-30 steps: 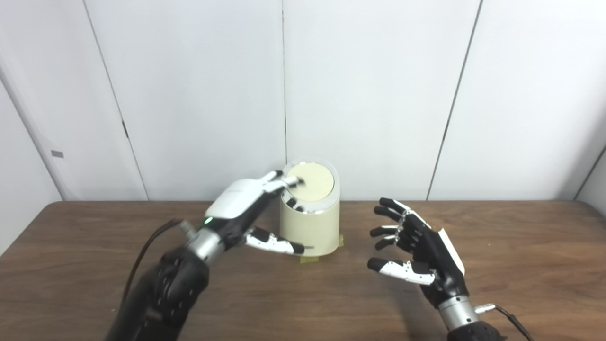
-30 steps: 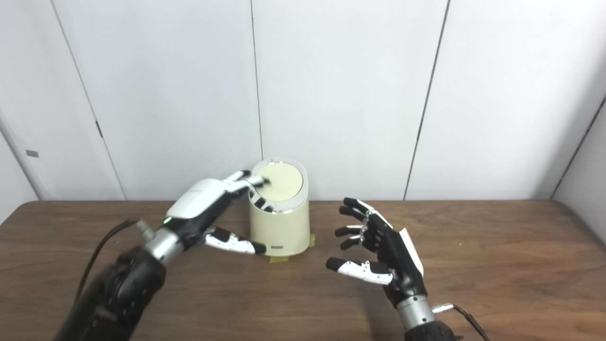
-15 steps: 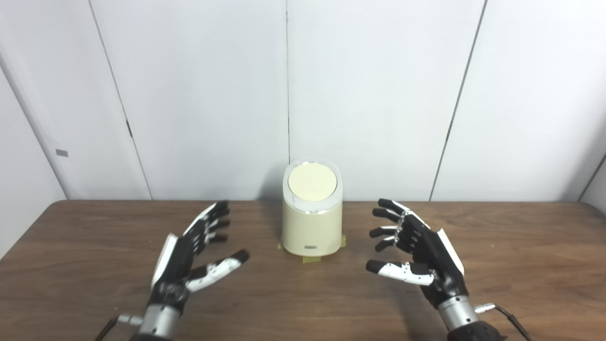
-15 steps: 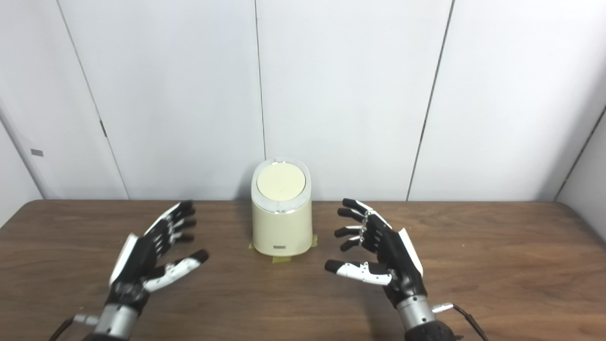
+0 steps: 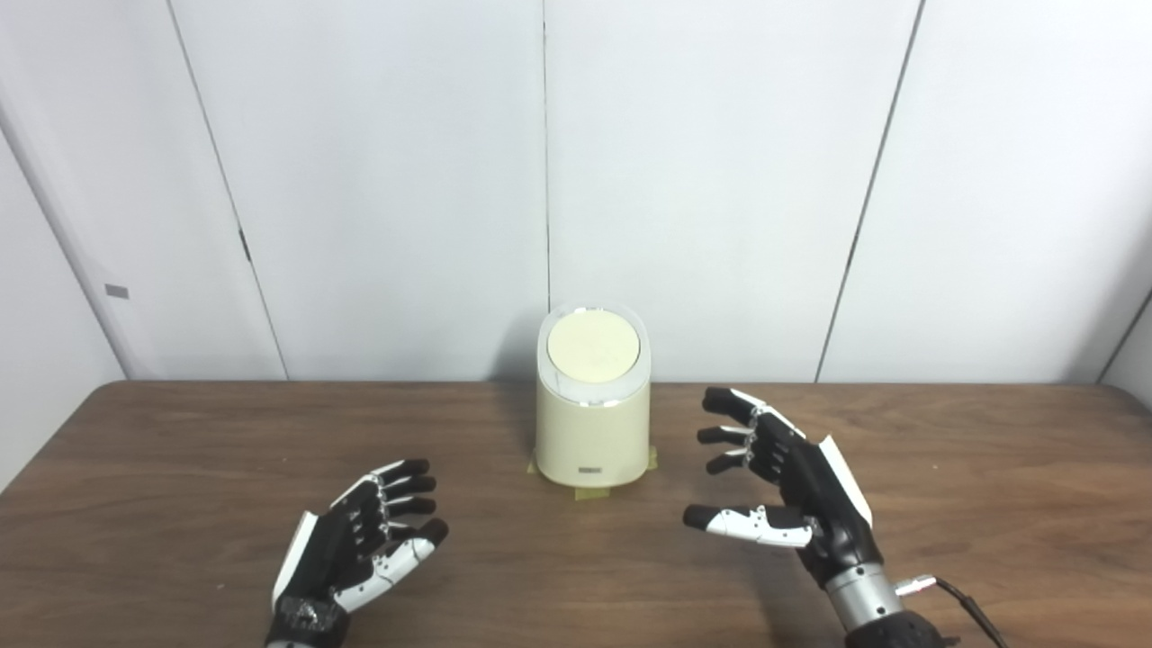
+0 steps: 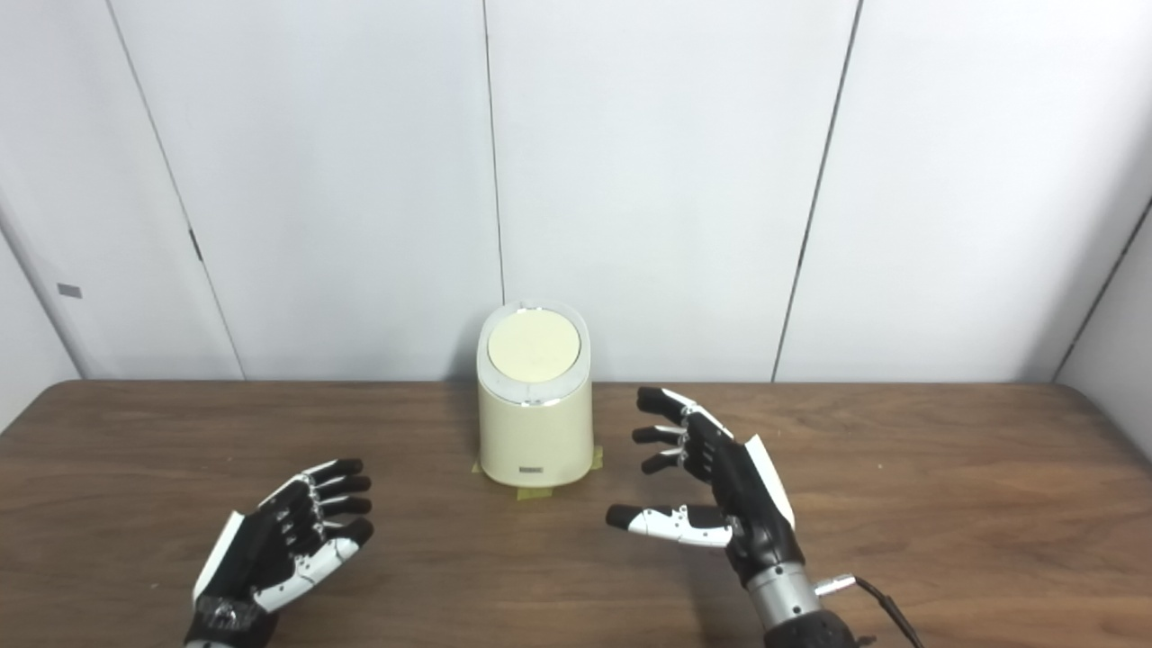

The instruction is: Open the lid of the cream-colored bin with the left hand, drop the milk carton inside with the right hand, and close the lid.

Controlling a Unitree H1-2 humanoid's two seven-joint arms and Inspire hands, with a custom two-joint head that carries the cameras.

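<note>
The cream-colored bin (image 5: 591, 432) is seen upright at the centre of the frame, set near the far edge of the brown wooden table (image 5: 990, 504), in front of the white panelled wall (image 5: 720, 180). Its round lid (image 5: 593, 346) is shut and tilted toward the camera, ringed by a pale rim. Strips of yellowish tape (image 5: 589, 490) are visible under the base, and a small dark label is seen low on the front wall.

The left hand (image 5: 360, 549) is held low in the lower left of the frame, well apart from the bin – palm turned inward, fingers spread and slightly curled, nothing held. The right hand (image 5: 792, 486) is raised in the lower right of the frame, nearer the bin but not touching it – its fingers (image 5: 729, 405) are fanned apart and pointed toward the bin, the thumb stretched out to the left, nothing grasped. A cable is seen trailing from the right wrist toward the bottom edge.

No milk carton can be made out on the table; whether it lies inside the shut bin cannot be told
</note>
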